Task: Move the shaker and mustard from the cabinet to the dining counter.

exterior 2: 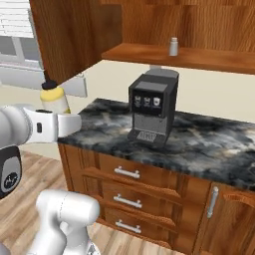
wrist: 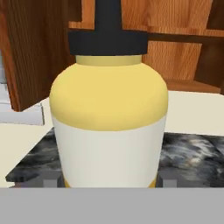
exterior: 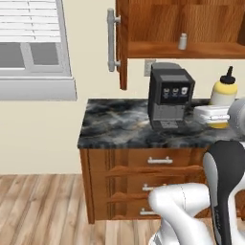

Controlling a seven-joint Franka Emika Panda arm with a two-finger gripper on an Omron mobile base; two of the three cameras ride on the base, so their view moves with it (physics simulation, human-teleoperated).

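1. Left base view: end effector [exterior: 216, 115] is clamped on the mustard [exterior: 223, 92], carrying it clear above the surface [exterior: 115, 125], right of the coffee machine [exterior: 168, 98]. Shaker [exterior: 182, 41] sits on the shelf of the cabinet [exterior: 191, 24], door swung open.
2. Right base view: end effector [exterior 2: 67, 123] reaches in from the left with the mustard [exterior 2: 54, 99] upright, off the near-left corner of the surface [exterior 2: 209, 144]. Shaker [exterior 2: 173, 47] is on the shelf above the coffee machine [exterior 2: 152, 110]. Keep the bottle vertical and swing away low; the open cabinet [exterior 2: 69, 35] door hangs left of the coffee machine.
3. Hand view: mustard [wrist: 109, 122] sits centred between the fingertips [wrist: 50, 180], so the grip looks square. Don't loosen until it is over the dining counter. Shaker trip comes next, I'd guess.
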